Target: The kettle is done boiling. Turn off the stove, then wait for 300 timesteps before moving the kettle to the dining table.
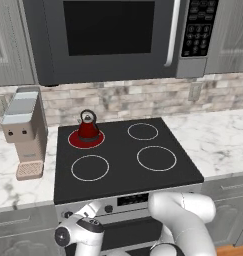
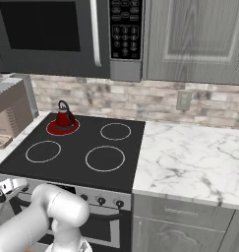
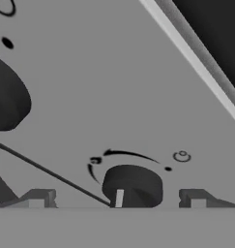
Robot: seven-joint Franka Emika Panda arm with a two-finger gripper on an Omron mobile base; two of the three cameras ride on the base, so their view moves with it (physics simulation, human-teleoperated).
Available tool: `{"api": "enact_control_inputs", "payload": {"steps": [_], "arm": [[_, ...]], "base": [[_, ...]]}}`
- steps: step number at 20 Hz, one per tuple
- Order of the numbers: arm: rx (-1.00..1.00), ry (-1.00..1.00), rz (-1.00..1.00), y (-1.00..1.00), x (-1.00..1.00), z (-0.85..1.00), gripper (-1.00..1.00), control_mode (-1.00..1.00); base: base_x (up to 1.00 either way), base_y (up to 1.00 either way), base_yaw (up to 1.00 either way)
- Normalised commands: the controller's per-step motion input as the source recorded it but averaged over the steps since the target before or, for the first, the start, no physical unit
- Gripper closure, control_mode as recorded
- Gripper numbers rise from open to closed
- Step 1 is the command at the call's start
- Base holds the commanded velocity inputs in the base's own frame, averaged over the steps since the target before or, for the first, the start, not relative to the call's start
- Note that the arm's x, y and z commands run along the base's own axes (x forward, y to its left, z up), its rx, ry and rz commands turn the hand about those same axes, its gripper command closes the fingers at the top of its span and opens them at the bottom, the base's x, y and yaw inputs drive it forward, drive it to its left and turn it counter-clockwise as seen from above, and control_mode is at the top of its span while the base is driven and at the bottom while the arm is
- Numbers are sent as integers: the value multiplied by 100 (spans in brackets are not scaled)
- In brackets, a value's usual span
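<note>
Left base view, left to right: beige coffee machine sits at the frame's left edge on the marble counter, apart from the stove, so it's no obstacle. The kettle sits on the upper-left burner, which glows solid red, so I judge the heat isn't off yet. The other three rings are plain white outlines. My wrist is at the bottom of that frame, low against the stove's silver front panel, because that's where the knobs are. In the hand view my claw is spread wide, holding nothing, with one fingertip low left and one low right, and a dark knob with a pale pointer sits between them, close in. That looks like a lineup for pinch and twist. Second knob is at that frame's left edge, well apart; I can't tell from here which one feeds the red burner. In the right base view, more knobs run along the panel at bottom centre. Microwave hangs across the top, well above the kettle, and I judge it could limit lift height later. Nothing stands between claw and knob.
</note>
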Motion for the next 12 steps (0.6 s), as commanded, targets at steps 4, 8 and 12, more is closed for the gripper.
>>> {"api": "enact_control_inputs", "payload": {"steps": [4,8,12], "arm": [[0,0,1,0,11,-10,-100,-100],[0,-1,2,0,11,-14,-100,-100],[0,-3,2,0,13,-21,-100,-100]], "base": [[0,0,0],[0,0,0],[0,0,0]]}}
